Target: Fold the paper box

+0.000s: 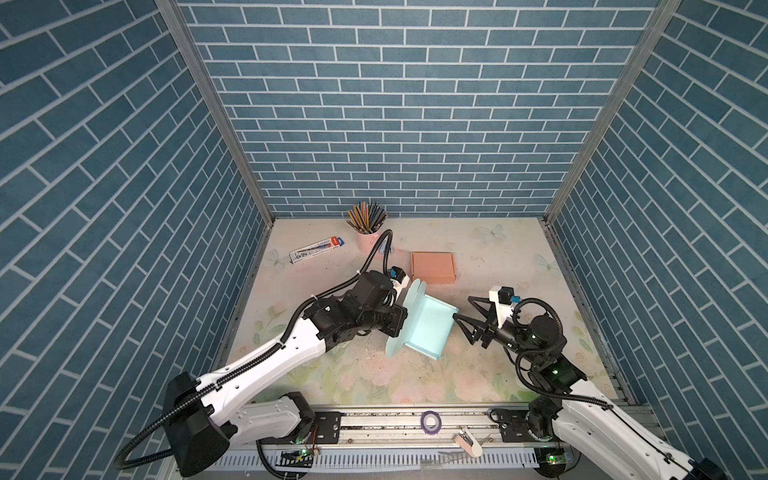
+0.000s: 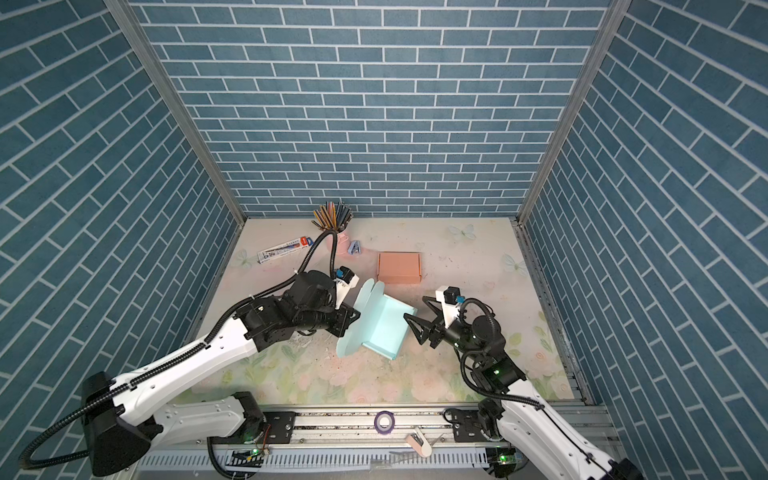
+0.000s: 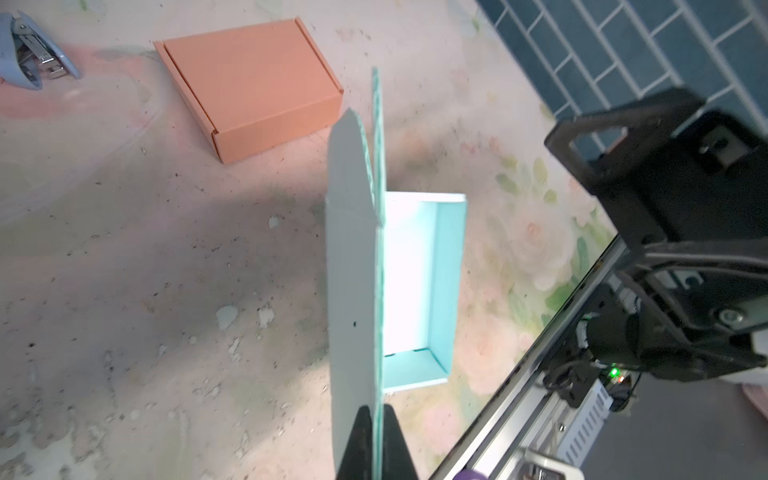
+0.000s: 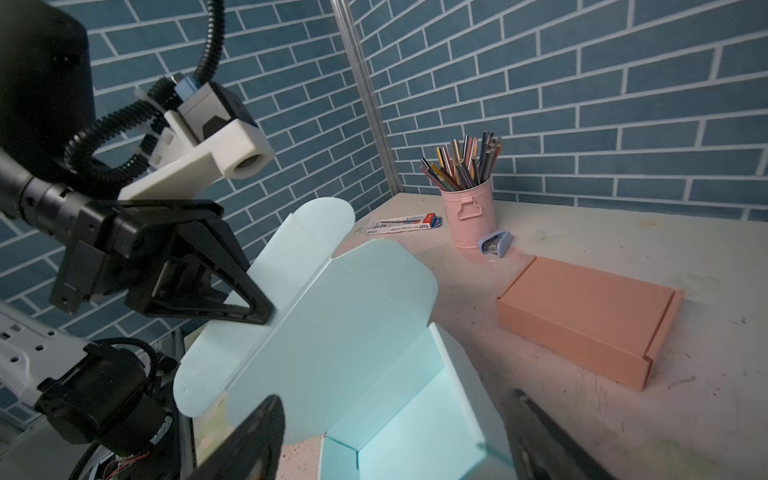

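A light blue paper box (image 1: 432,328) (image 2: 386,328) hangs half folded over the middle of the table in both top views. Its tray (image 3: 419,282) hangs above the table and its lid with rounded wings (image 4: 332,316) stands upright on the left side. My left gripper (image 3: 377,409) (image 2: 357,316) is shut on the lid's edge, a black finger on each face. My right gripper (image 1: 462,307) (image 4: 390,407) stands open just to the right of the tray. Its fingers (image 4: 257,432) straddle the tray's back right corner without touching it.
A closed orange box (image 1: 433,267) sits just behind the blue one. Further back stand a pink cup of pencils (image 1: 368,241), a pen package (image 1: 318,248) and a blue stapler (image 2: 354,248). A purple tape roll (image 1: 431,422) lies on the front rail. Blue brick walls enclose three sides.
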You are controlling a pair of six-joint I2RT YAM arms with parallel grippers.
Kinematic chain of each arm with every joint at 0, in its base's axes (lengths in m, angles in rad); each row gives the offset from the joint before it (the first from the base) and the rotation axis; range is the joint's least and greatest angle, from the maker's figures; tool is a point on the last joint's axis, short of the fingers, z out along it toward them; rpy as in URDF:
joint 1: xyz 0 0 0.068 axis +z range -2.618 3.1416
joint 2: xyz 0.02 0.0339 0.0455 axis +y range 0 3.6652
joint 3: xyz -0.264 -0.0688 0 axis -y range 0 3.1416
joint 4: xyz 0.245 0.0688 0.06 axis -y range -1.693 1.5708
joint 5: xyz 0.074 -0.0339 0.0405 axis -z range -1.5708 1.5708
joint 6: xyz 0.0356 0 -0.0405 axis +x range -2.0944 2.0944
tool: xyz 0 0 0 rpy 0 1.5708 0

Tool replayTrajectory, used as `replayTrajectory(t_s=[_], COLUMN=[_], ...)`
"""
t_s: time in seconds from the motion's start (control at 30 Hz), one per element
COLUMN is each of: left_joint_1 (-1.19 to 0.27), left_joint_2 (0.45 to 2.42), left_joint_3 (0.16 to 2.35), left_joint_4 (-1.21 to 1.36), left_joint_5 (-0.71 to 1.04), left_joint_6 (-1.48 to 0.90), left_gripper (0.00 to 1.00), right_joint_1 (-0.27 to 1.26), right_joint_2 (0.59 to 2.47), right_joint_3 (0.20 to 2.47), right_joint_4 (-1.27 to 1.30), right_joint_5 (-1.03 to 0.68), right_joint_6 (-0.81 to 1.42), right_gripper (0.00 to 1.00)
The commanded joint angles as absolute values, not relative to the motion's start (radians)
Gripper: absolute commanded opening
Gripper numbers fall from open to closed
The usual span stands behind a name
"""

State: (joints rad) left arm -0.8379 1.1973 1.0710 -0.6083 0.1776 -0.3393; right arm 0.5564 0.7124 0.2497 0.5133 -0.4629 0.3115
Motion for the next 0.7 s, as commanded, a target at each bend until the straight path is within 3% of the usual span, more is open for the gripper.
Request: replayTrajectory(t_s=[0.0, 0.13, 0.37, 0.67], left_joint_1=[-0.830, -0.830, -0.830, -0.830], left_joint_2=[1.243, 1.295, 1.345, 1.390], left_joint_3=[1.167, 1.244, 1.355, 1.404], left_joint_4=[-0.848, -0.962, -1.077, -1.127], left_joint_5=[0.168, 0.186, 0.233, 0.281], left_joint_6=[-0.170, -0.063, 0.067, 0.153], left_gripper=[0.07, 0.07, 0.07, 0.08], right_joint_1=[0.560, 0.561, 0.564, 0.582], right_joint_2=[0.832, 0.962, 1.134, 1.260], right_joint_3=[0.278, 0.317, 0.421, 0.469], right_joint_4=[0.743, 0.821, 0.735, 0.716], right_joint_5=[-0.590, -0.682, -0.860, -0.905], right_joint_6=[0.196, 0.136, -0.027, -0.116], right_gripper=[0.83, 0.83, 0.81, 0.80])
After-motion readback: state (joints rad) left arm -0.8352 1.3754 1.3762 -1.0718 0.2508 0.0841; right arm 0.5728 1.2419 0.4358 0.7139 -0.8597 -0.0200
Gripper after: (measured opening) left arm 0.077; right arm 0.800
